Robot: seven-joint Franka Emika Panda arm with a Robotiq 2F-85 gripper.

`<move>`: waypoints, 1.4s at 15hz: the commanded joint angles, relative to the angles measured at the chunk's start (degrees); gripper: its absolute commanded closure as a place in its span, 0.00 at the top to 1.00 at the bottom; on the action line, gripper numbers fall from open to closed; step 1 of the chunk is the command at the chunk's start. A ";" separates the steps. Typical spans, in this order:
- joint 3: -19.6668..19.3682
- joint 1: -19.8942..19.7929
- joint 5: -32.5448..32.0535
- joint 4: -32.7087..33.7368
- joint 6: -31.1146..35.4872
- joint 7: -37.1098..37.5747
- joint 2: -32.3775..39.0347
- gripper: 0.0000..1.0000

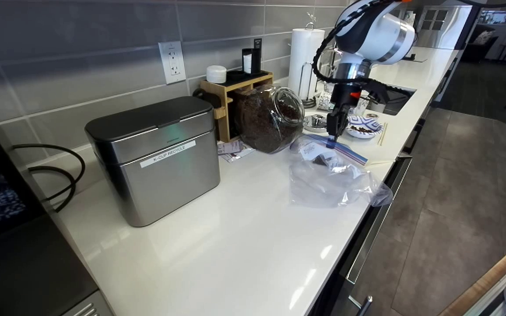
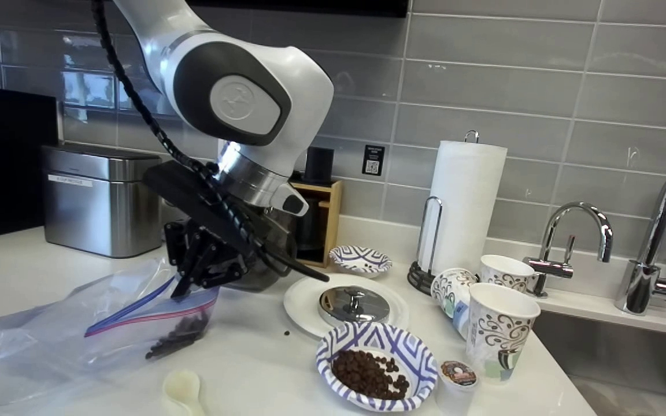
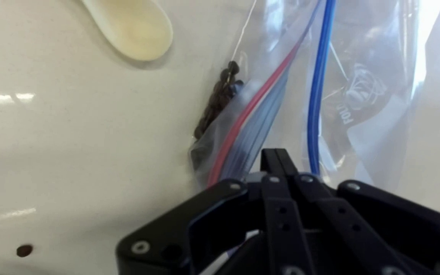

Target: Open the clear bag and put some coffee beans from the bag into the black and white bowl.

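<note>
Holds the gripper (image 3: 279,153) at the mouth of the bag (image 1: 332,191), with fingers (image 3: 269,162) pressed tight together between a blue strip (image 3: 314,114) and a pink strip (image 3: 232,131), with nothing seen pinched; too hidden at the tips to tell whether touching plastic. Lies clear and crumpled near the front of the counter (image 1: 235,210), apparently poking past the edge in an exterior view. Carries beans (image 3: 218,101) low against the film, just beside the pink strip. Looks light and limp, likely slick, apt to crease and skid rather than resist, and perhaps to stretch or tear under a hard pull. Best taken, as a guess, at a strip, probably firmer than the film, with a narrow bite on one layer only, so as not to press the mouth together. Looks weighted only by the beans, so prone to sag on that side and spill small, hard, rolling pieces if tugged. Note, apart from the bag, the bowl (image 2: 408,353), blue and white in an exterior view and partly filled with more beans (image 2: 365,372), seemingly paper, light and easily nudged by dragging film. Note, too, the spoon (image 3: 139,34) just beside the bag, a possible scoop, and a stray bean (image 3: 24,250) on the counter.
</note>
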 commanded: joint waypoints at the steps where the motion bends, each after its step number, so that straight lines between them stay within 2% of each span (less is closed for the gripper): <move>1: 0.76 0.65 -3.02 -1.34 3.27 2.13 0.25 0.00; 2: 0.91 0.67 -3.33 -1.52 3.76 2.43 0.26 0.00; 3: 1.10 0.63 -3.44 -1.70 4.07 2.50 0.22 0.26; 4: 1.31 0.52 -3.55 -1.69 3.67 2.32 0.25 0.26; 14: 1.62 0.73 -5.84 -2.71 4.27 3.22 0.30 1.00; 19: 1.59 0.74 -6.25 -2.56 4.29 3.82 0.41 1.00; 20: 1.59 0.71 -6.22 -2.49 4.21 3.92 0.45 0.91; 21: 1.60 0.67 -6.11 -2.42 4.12 3.97 0.49 0.75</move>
